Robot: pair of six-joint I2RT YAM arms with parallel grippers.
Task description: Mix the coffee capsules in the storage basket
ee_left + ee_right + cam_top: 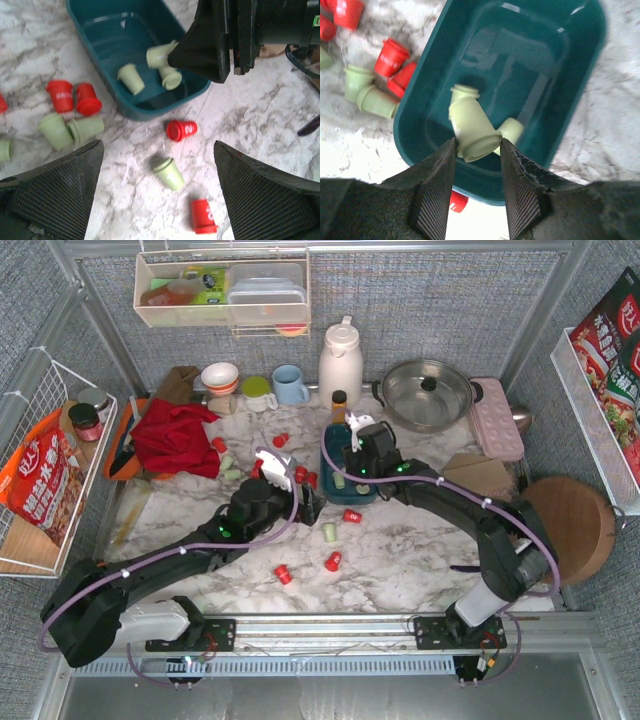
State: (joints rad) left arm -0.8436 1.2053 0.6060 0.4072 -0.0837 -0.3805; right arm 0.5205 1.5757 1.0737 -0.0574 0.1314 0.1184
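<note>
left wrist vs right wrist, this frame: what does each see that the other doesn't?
Left wrist only: the left gripper, open and empty; the right gripper seen from outside; a loose green capsule and a red capsule on the marble top.

Right wrist only: the bare far end of the storage basket, and the right gripper's fingers opening on both sides of a green capsule.

Both: the basket with green capsules inside, and the cluster of red and green capsules beside it.
</note>
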